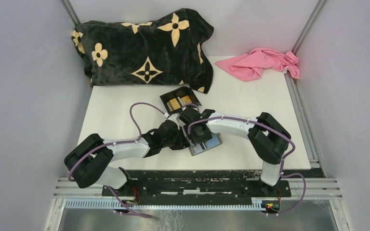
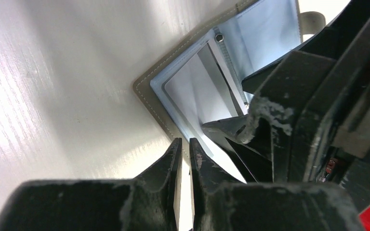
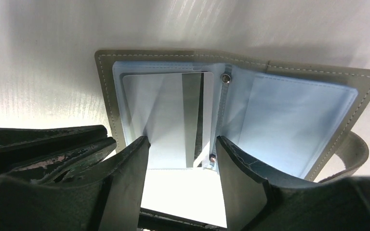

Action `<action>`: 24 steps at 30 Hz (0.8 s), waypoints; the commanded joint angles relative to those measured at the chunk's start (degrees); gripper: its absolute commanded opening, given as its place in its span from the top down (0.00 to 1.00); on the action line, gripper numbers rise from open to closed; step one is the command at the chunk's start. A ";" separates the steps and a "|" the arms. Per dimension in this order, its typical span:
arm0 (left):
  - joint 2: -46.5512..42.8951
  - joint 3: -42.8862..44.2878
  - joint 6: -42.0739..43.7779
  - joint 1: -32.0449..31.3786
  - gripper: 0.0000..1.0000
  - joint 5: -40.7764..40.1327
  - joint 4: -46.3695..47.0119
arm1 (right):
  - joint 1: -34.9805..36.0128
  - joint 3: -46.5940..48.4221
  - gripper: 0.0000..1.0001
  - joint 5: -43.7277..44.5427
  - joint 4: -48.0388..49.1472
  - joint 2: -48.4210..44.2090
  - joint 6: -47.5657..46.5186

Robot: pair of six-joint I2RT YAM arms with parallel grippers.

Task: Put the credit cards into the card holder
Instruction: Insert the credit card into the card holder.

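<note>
1. the card holder (image 3: 294, 115) lies open beneath both pincers, pockets up to take cards.
2. the right gripper (image 3: 180, 144) stands wide, astride one silvery card (image 3: 159, 110) seated in a pocket.
3. the left gripper (image 2: 185, 144) is nearly closed at the holder's edge, likely steadying it.
4. beyond the pincers: one black box (image 1: 166, 98), two tan cards (image 1: 181, 101).

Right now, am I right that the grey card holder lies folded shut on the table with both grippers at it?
Not quite: the card holder is not folded shut but lies open on the table, with the left gripper and right gripper at it. The right wrist view shows its inner pockets.
</note>
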 commanded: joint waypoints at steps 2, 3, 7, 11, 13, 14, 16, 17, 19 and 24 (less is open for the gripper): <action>-2.11 -1.04 -1.56 -0.30 0.83 -1.51 3.92 | 0.35 2.03 0.41 1.22 -1.62 0.95 -0.98; -2.10 -1.15 -1.59 -0.31 0.83 -1.46 3.92 | 0.42 1.86 0.43 0.95 -1.51 1.05 -0.98; -2.07 -1.39 -1.60 -0.30 0.83 -1.44 4.00 | 0.39 1.11 0.45 -0.65 -0.74 1.43 -0.85; -2.15 -1.78 -1.67 -0.29 0.83 -1.49 4.05 | 0.40 -0.23 0.45 -1.06 0.23 1.59 -0.72; -2.24 -1.90 -1.68 -0.30 0.83 -1.44 4.01 | 0.30 -0.63 0.45 -1.87 0.81 1.54 -0.72; -2.28 -1.98 -1.69 -0.31 0.83 -1.47 4.01 | 0.33 -0.77 0.45 -2.27 1.00 1.62 -0.65; -2.51 -2.21 -1.73 -0.28 0.83 -1.49 3.88 | 0.32 -0.76 0.47 -3.04 1.25 1.59 -0.43; -2.70 -2.32 -1.73 -0.30 0.83 -1.64 3.84 | 0.29 -0.72 0.49 -3.26 1.43 1.42 -0.23; -2.95 -2.55 -1.78 -0.26 0.83 -1.85 3.83 | 0.31 -0.47 0.53 -3.73 1.63 1.06 0.03; -1.59 -2.35 -2.03 -0.31 0.85 -1.31 4.03 | 0.31 0.14 0.61 -3.88 1.26 0.16 0.51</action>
